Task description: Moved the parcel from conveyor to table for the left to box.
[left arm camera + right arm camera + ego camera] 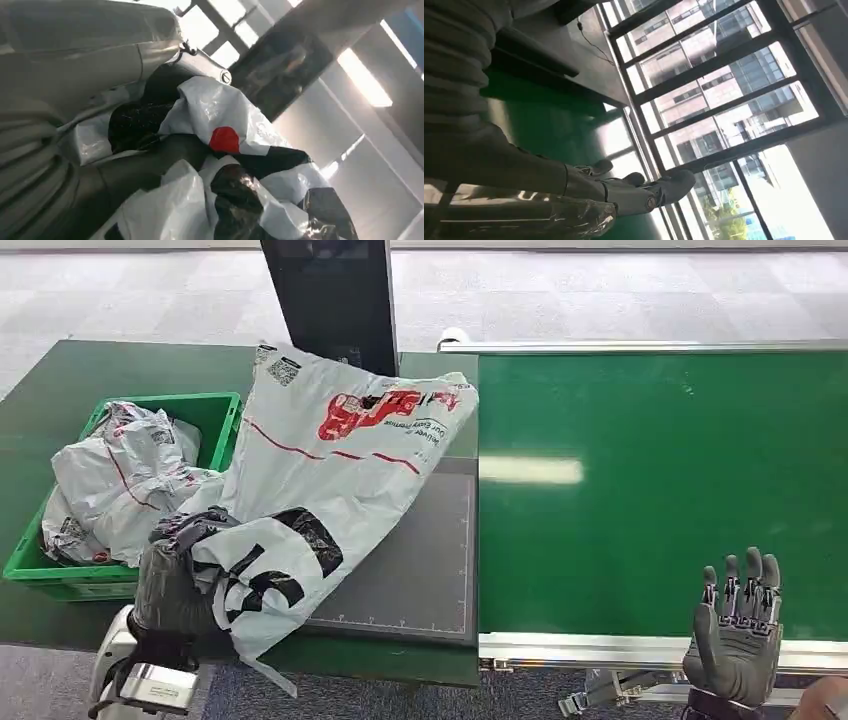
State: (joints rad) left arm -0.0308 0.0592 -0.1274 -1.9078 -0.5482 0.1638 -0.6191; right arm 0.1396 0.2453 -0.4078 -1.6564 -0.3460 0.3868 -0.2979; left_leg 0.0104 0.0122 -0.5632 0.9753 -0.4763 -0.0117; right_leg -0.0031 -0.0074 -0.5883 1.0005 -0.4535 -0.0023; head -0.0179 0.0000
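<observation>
In the head view we see our left hand (180,575) gripping the near end of the parcel (340,455), a large white plastic mailer with red and black print. The parcel stretches from our hand across the grey cutting mat (420,570) on the dark green table (70,390), and its far end is in front of a black monitor (330,295). Its left edge lies just beside the green crate (215,405), which holds other crumpled white mailers (125,475). In the left wrist view the crumpled plastic, black and white with a red dot (224,139), bunches tightly around our fingers. Our right hand (738,625) hangs at the near edge of the green conveyor (660,490), fingers straight and apart, holding nothing. The right wrist view shows those fingers (639,190) extended over the belt, with large windows (724,90) beyond.
</observation>
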